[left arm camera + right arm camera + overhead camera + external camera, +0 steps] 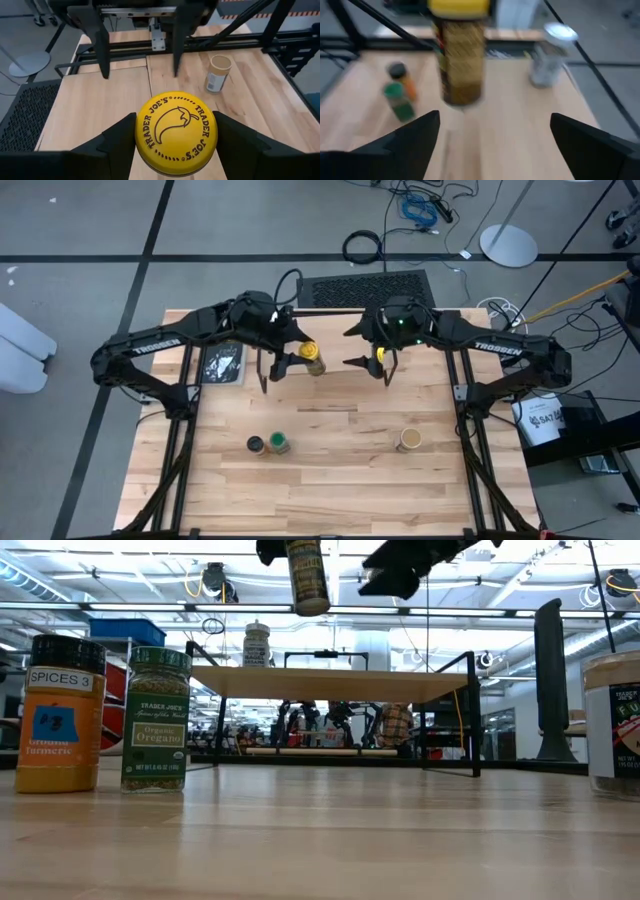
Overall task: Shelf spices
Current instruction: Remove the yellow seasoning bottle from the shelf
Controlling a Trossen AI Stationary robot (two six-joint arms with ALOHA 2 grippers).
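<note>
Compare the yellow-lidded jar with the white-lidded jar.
The yellow-lidded jar hangs in the air, clamped at its lid by the left gripper; the white-lidded jar stands free on the shelf. The yellow-lidded jar looks brownish with a dark label, while the white-lidded jar looks pale. Both are small upright cylinders.

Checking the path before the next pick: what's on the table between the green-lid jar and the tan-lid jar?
Nothing: in the high view, bare tabletop runs from the green-lid jar to the tan-lid jar.
</note>
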